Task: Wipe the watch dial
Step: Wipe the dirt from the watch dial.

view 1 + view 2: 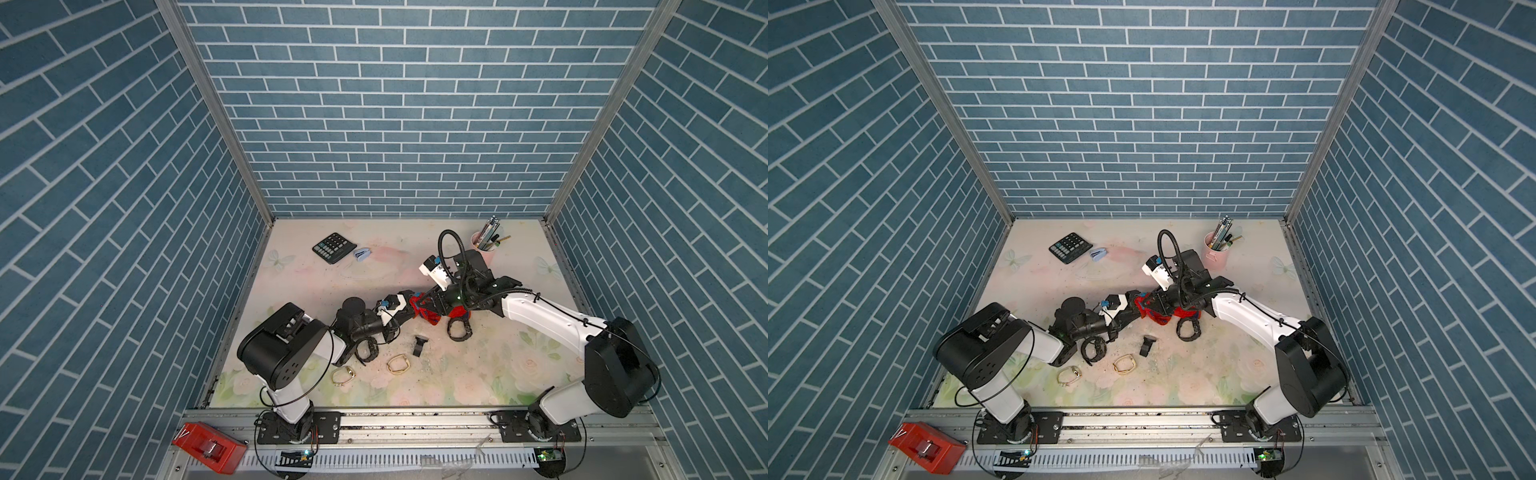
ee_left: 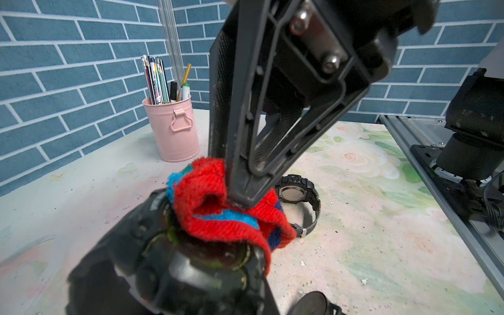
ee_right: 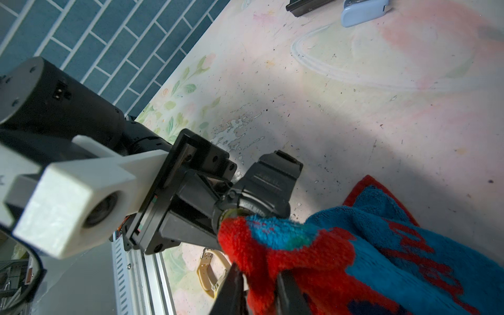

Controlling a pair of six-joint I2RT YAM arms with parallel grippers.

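Watch (image 3: 270, 180): gripped in the left jaws, which are closed tight on its case. It appears to be held off the bench (image 1: 478, 374), leaving the face reachable from the side.
Dial (image 3: 231, 212): turned toward the right arm and almost wholly under the cloth. Only a sliver of rim shows.
Cloth (image 2: 218, 215): bunched against the dial, and the slack trails away behind.
Right jaws: nearly closed, pinching a fold of cloth so the wad serves as a pad.
Step, as judged: wiping contact made. Whether the dial is clean cannot be told.
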